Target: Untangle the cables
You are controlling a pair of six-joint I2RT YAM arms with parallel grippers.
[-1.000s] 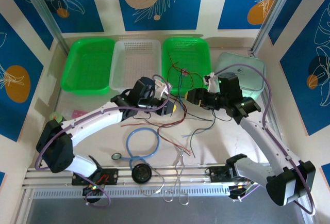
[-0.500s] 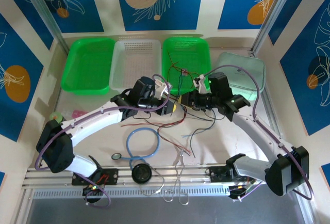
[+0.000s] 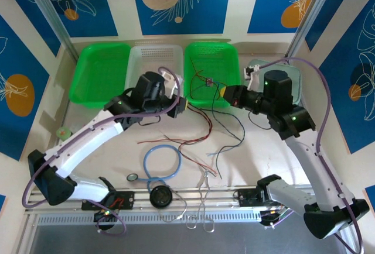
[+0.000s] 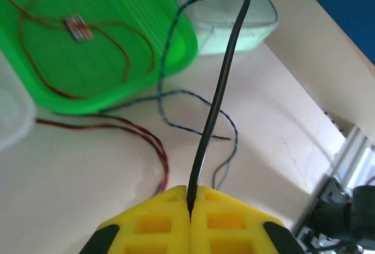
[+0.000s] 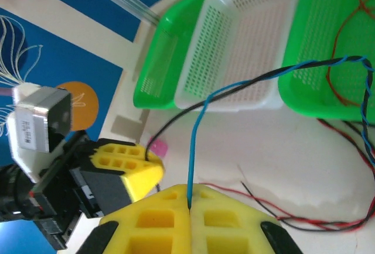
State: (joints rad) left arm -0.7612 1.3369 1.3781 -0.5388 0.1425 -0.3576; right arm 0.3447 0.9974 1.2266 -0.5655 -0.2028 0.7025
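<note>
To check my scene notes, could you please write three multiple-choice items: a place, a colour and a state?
1. Where does the red wire with the small connector lie? A on the tube loop; B in the white basket; C in the right-hand green tray.
2. What colour wire does the right claw pinch? A blue; B red; C white.
3. How is the left claw? A wide open; B shut on a black wire; C shut on a tube.
Answers: 1 C, it rests on the tray's floor; 2 A, a blue wire leaves its closed tips; 3 B, the black wire leaves its closed tips.
</note>
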